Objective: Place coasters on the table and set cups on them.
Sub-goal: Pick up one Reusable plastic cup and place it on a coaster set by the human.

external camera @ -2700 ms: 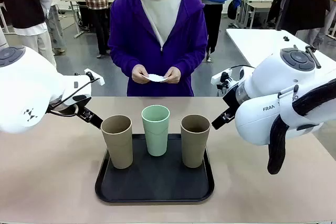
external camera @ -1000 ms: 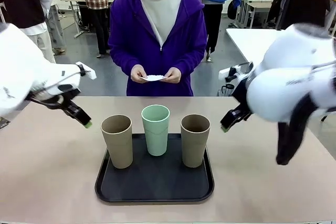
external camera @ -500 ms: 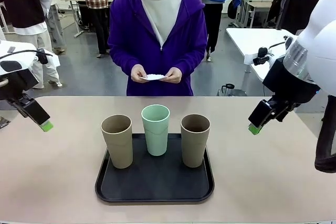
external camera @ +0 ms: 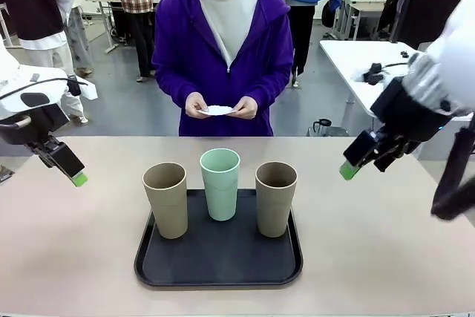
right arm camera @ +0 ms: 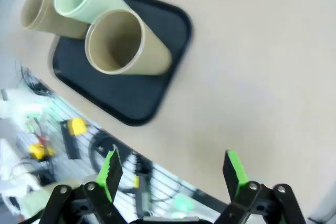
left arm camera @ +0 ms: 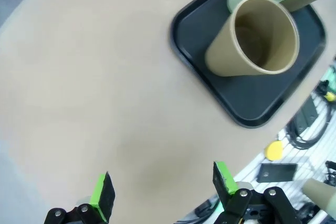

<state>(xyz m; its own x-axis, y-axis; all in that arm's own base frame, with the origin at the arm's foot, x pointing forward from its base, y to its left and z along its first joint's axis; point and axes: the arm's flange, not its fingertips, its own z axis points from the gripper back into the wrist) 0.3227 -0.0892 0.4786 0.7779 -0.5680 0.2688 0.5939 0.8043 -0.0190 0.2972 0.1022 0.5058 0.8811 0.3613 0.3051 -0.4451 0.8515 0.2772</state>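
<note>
Table (external camera: 74, 257): beige-pink top, one black tray (external camera: 219, 278) set at its near middle. On the tray, three cups upright in a row, none touching its neighbour: left tan cup (external camera: 165, 200), mint green cup (external camera: 220, 183) in the middle and slightly farther back, right tan cup (external camera: 275, 198). All three appear empty where their insides show. Coasters (external camera: 217, 110): thin white paper, held flat between the person's hands (external camera: 245, 106) at the far side of the table, above its far edge; none lies on the table; how many are in the hands cannot be told. Left gripper (external camera: 74, 177): above the table's left part, well apart from the tray, fingers slanting down toward the surface, jaws spread wide, green pads apart, nothing between them; in its wrist view only bare tabletop lies between the pads. Right gripper (external camera: 349, 168): above the table's right part, well to the right of the right tan cup, likewise tilted downward, jaws spread wide, empty. Neither gripper touches any cup or the tray.
</note>
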